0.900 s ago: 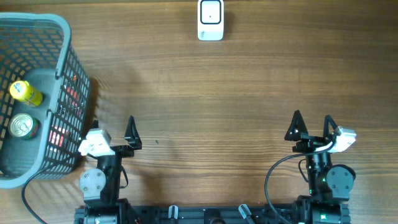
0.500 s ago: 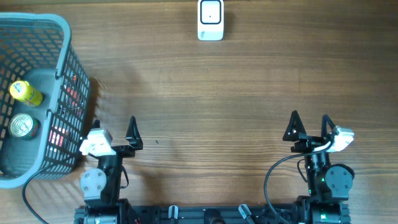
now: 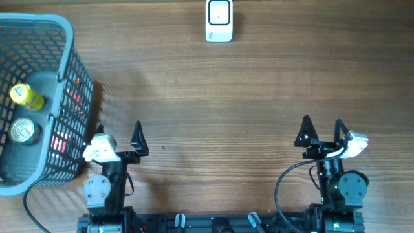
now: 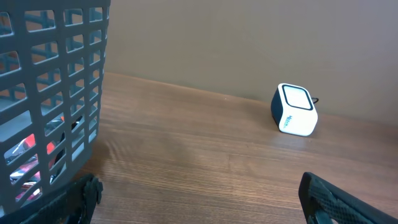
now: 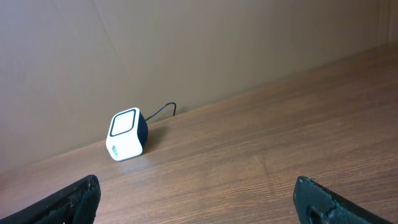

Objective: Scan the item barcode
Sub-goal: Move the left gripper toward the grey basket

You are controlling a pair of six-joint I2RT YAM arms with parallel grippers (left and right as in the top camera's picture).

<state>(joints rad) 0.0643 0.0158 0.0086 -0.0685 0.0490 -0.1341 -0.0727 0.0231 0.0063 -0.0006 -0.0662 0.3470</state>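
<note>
On a brown wooden table (image 3: 226,97), viewed from above, found almost nothing changed over the last second: only a slight sideways nudge of the right gripper (image 3: 322,126), by the near edge toward the right corner. Stood with jaws spread to the full, holding nothing. Same for the left gripper (image 3: 118,136), by the near edge toward the left corner: fully spread, empty. At the left edge, noted a grey plastic lattice basket (image 3: 79,103) holding a yellow-topped bottle (image 3: 26,96), a silver-topped tin can (image 3: 23,131) and a red item (image 3: 61,139) behind the mesh, too hidden to name. Could not single out the one meant for scanning. At the middle of the far edge, saw a small white cube-shaped barcode scanner (image 3: 219,21), well apart from basket and both arms. Judged the task not begun: nothing lifted yet, with a reach into the basket by the nearer left arm the likely first step.
</note>
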